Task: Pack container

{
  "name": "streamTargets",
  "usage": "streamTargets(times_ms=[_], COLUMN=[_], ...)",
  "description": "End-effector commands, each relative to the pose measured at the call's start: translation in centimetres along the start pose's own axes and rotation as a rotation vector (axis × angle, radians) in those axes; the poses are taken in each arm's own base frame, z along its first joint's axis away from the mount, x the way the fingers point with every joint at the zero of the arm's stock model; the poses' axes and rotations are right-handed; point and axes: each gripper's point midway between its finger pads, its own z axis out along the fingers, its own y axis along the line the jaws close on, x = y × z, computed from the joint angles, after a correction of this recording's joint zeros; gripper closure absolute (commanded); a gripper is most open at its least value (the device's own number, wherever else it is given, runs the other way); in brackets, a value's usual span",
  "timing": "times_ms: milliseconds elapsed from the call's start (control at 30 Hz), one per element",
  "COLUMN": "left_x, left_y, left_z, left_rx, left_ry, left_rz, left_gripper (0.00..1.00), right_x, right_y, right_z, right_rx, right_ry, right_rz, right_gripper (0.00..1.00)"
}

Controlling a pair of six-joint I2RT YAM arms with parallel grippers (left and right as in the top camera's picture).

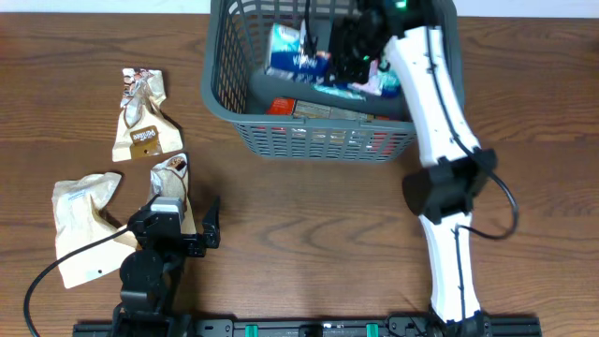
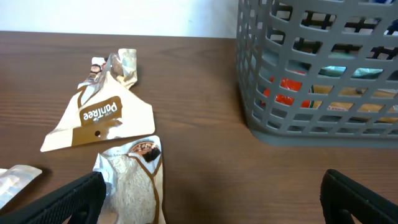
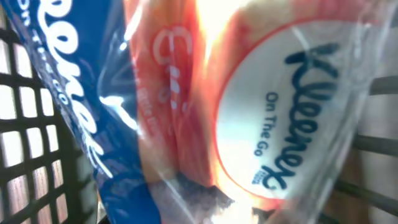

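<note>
Jaws on left gripper spread wide near left, right gripper's jaws hidden by Kleenex pack inside container, grip unclear, container far centre-right on worktop, long axis left-right, opening upward

Bright, even light from above on the brown surface, shadows soft and short. Left wrist view crisp. Right wrist view: tissue pack close up, blurred, wrap glaring white.

container: dark grey, lattice sides | tissue pack: blue, orange-red, white oval (navy lettering) | far-left packet: cream, brown label | table: brown woodgrain
</note>
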Motion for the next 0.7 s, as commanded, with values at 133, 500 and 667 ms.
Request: streamTargets(times_ms=[133, 500, 667], left_x=[-1.2, -2.1, -5.8], left_y=[0.0, 0.0, 0.1], left_z=[-0.4, -0.4, -2.5], left_rx=[-0.007, -0.003, -0.022], left_ry=[-0.026, -0.064, -0.095], left_rz=[-0.012, -0.026, -0.038], left_gripper=[0.01, 0.01, 0.01], right_x=[0.7, -3.8, -2.9], right_y=[0.2, 0.2, 0.3], right_z=[1.9, -15.1, -27.0], right_rx=[-0.049, 0.261, 0.521], right_ry=[-0.005, -0.170, -0.280], right_rz=[0.103, 0.016, 0.070], right_gripper=[0.45, 0.30, 0.23])
